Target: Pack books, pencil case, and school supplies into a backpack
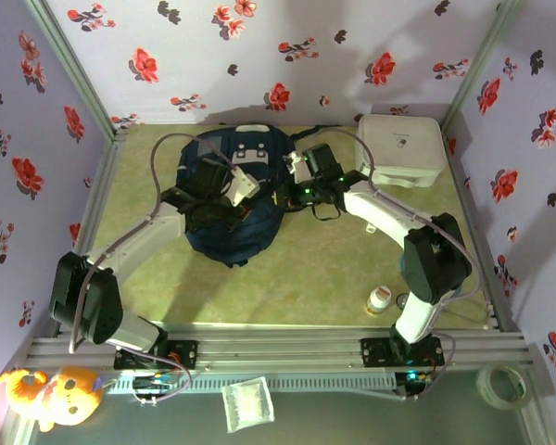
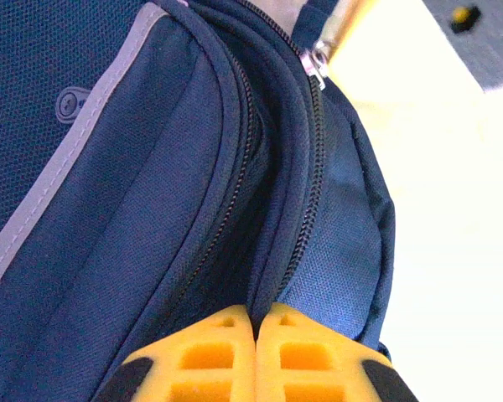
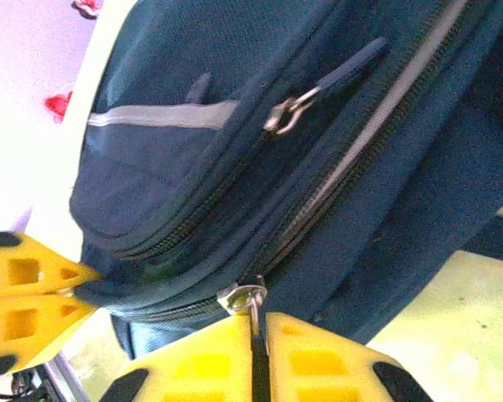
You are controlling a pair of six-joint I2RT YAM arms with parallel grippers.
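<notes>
My left hand (image 2: 256, 318) is closed, its two yellow fingers pressed flat together. Their tips sit against the backpack (image 2: 151, 184), right where a fold of navy fabric beside a zipper track runs down to them. I cannot tell whether any cloth is caught between them. Just ahead of that hand two zipper lines climb away side by side, and a metal slider (image 2: 318, 60) sits at the far end of the right one. A grey stripe (image 2: 59, 184) crosses the panel to the left of the hand.

My right hand (image 3: 258, 322) is closed on a zipper pull (image 3: 245, 296). The metal ring stands just above the fingertips and its tab drops between them. To the left of this hand, the left hand's fingers (image 3: 33, 289) touch the rounded edge of the bag. Further ahead of the right hand a second pull (image 3: 289, 113) with a dark fabric tab hangs on the next zipper.

From overhead the backpack (image 1: 232, 218) lies on the desk (image 1: 315, 278) with both hands on it, one on either side. Beyond the right hand and off to its right is a white rounded box (image 1: 400, 148). Well behind that hand, near the right arm's base, stands a small white bottle (image 1: 380, 299).
</notes>
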